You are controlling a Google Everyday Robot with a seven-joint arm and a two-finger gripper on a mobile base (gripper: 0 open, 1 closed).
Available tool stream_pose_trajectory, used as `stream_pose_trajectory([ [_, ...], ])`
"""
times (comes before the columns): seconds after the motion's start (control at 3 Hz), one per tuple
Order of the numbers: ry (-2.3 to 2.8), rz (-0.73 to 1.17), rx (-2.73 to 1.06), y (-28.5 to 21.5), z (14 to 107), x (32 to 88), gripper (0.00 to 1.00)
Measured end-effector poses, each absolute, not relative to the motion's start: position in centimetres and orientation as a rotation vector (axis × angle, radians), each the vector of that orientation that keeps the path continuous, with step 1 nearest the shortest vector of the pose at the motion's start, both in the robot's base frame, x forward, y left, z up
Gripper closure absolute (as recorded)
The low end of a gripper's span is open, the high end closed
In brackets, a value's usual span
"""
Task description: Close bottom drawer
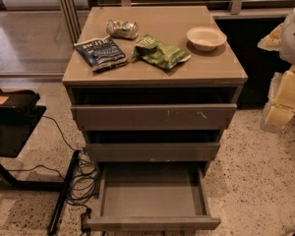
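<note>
Bottom drawer [152, 196] pulled far out at the foot of the cabinet [187, 68], near the floor [255, 171]. Gripper [281, 102] at the right edge, beside the cabinet, well apart from the drawer; spread open.

on the table [206, 65]: a crushed can [122, 29], a blue bag [101, 52], a green bag [160, 52], a white bowl [206, 37]. cables [78, 178] lie on the floor, left.

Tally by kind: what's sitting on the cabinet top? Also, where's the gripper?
Chip bags: 2 (blue bag, green bag)
Crushed can: 1
White bowl: 1
Total: 4
Gripper: at the right edge of view, apart from the bottom drawer, which is pulled out.
</note>
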State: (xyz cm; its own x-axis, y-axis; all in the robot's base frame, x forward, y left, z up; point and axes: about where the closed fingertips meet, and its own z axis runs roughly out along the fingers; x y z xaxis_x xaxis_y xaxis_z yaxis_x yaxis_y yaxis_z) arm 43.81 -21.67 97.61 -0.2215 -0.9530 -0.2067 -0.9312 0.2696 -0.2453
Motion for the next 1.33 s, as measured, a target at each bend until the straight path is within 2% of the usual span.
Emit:
stream_pose_trajectory([
  [0.67, 2.189, -0.071, -1.705, -21.8, 96.4, 43.3, 0.0],
  [1.0, 2.16, -0.031, -1.702, -21.7, 94.7, 42.6, 0.17],
  [1.33, 2.122, 0.01, -1.674, -21.5, 92.1, 41.6, 0.4],
])
